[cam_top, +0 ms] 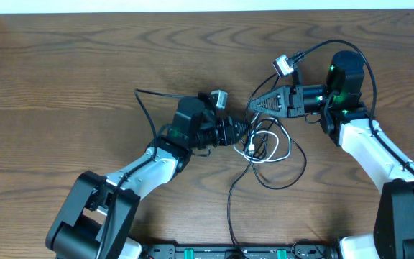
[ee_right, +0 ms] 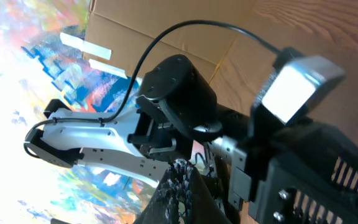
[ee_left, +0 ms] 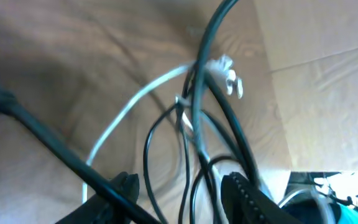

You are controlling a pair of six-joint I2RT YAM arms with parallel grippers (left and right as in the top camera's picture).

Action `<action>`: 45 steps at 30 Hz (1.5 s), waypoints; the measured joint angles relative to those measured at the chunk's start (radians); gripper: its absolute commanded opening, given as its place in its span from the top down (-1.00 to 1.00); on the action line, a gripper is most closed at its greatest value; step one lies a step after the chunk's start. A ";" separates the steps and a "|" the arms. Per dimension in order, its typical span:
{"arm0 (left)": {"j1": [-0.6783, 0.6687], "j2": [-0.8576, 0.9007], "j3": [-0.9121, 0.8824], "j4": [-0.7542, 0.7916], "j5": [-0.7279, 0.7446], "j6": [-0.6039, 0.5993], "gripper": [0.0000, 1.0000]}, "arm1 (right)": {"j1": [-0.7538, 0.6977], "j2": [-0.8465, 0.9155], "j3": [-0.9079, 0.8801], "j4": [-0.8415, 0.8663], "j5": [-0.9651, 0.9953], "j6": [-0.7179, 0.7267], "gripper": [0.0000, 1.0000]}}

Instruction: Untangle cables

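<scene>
The cables lie tangled at the table's middle: a short white one point(cam_top: 256, 150) and thin black loops point(cam_top: 293, 173), with one black strand trailing toward the near edge. My left gripper point(cam_top: 244, 137) reaches into the tangle from the left. In the left wrist view it point(ee_left: 182, 186) is open, with several black strands point(ee_left: 207, 81) running between its fingers; the white cable point(ee_left: 129, 106) and its plug point(ee_left: 225, 71) lie just beyond. My right gripper point(cam_top: 251, 106) points left just above the tangle, shut point(ee_right: 182, 177). A black strand rises by its tips; whether it is pinched does not show.
A thicker black lead point(ee_left: 48, 140) point(cam_top: 141, 101) crosses in front of the left finger; it runs down from the right gripper's tips. The left arm's wrist point(ee_right: 173, 81) stands close in front of the right gripper. Cardboard point(ee_left: 328, 93) stands beyond the table.
</scene>
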State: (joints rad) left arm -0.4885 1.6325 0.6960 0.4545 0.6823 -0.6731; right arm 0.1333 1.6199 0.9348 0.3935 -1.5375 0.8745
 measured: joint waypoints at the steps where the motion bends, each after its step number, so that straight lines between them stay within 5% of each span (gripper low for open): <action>1: -0.003 0.000 0.000 -0.021 0.001 -0.002 0.12 | 0.000 0.000 0.000 0.000 0.000 0.000 0.98; 4: -0.021 0.000 0.000 -0.077 -0.001 -0.005 0.29 | 0.000 0.000 0.000 0.000 0.000 0.000 0.98; 9: -0.059 0.000 0.004 -0.177 -0.029 0.017 0.84 | 0.001 0.000 0.000 -0.004 0.000 0.000 0.98; 18: 0.000 0.000 0.021 -0.443 -0.137 0.041 0.85 | 0.002 0.000 0.000 -0.009 -0.001 0.003 0.98; 29: 0.241 -0.007 0.032 -0.787 -0.246 0.151 0.85 | -0.017 -0.002 -0.006 -0.003 -0.002 0.013 0.98; 45: 0.683 -0.035 0.047 -0.938 -0.362 0.169 0.85 | -0.177 -0.003 -0.004 -0.001 -0.004 0.013 0.98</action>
State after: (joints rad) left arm 0.1944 1.5978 0.7429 -0.4831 0.3202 -0.5037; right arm -0.0433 1.6173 0.9306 0.3927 -1.5414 0.8879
